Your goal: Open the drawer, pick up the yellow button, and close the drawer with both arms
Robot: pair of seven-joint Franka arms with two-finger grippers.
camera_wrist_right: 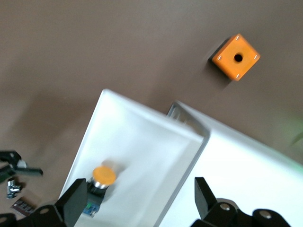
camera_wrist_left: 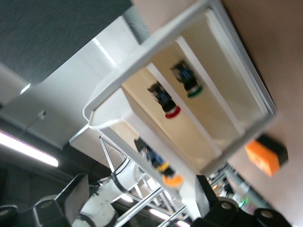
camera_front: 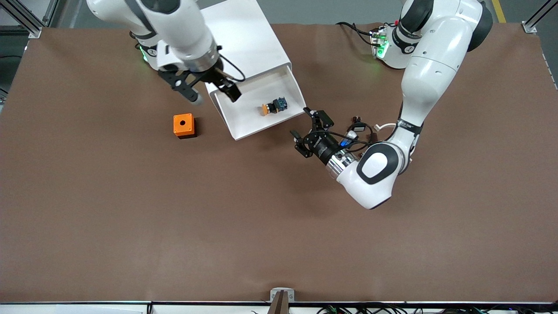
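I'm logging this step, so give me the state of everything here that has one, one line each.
drawer: pulled open from the cabinet.
button: lying on its side in the drawer, not held.
orange cube: resting on the table, hole up.
right gripper: open, over the drawer.
left gripper: open, empty, beside the drawer front.

Robotics laboratory: 2 white robot arms (camera_front: 418, 87) mounted at a brown-covered table (camera_front: 279, 226), aluminium frame posts (camera_front: 26, 17) at the upper corners of the frame, loose cables (camera_front: 362, 309) along the lower edge, ceiling strip lights (camera_wrist_left: 28, 149).
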